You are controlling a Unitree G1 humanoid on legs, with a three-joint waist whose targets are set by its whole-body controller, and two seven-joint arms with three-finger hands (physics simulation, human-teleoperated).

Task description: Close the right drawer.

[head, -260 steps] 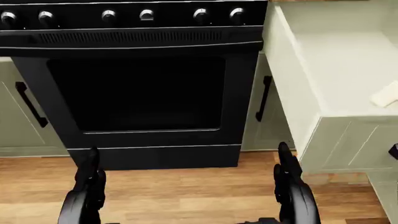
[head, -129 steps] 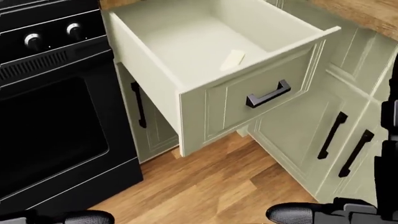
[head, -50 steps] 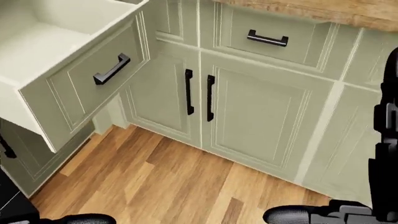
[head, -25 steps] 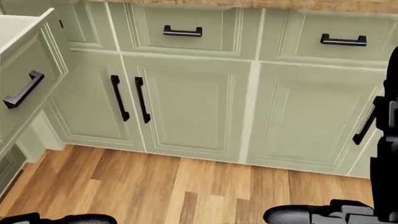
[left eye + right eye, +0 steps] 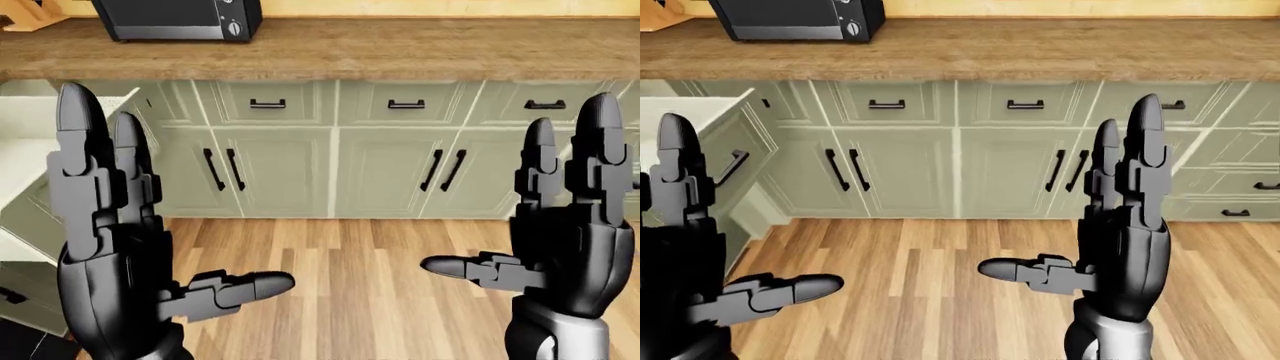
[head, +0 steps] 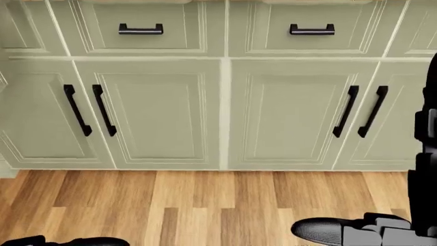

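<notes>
The open pale-green drawer (image 5: 745, 139) with a black bar handle stands out at the left edge of the right-eye view, partly hidden behind my left hand. It does not show in the head view. My left hand (image 5: 170, 202) is raised, fingers straight up and thumb out, open and empty. My right hand (image 5: 1070, 202) is raised the same way, open and empty, to the right of the drawer and apart from it. In the head view the right hand (image 6: 321, 230) shows at the right edge and bottom right, and a bit of the left hand at the bottom left.
A row of closed pale-green drawers (image 6: 140, 28) and cabinet doors (image 6: 157, 118) with black handles fills the head view. A wooden countertop (image 5: 400, 49) carries a black microwave (image 5: 180, 19). Wood floor (image 6: 205, 205) lies below.
The camera has swung right: the open drawer slid off the head view's left edge and a straight row of closed cabinets now fills it. Both hands stay open.
</notes>
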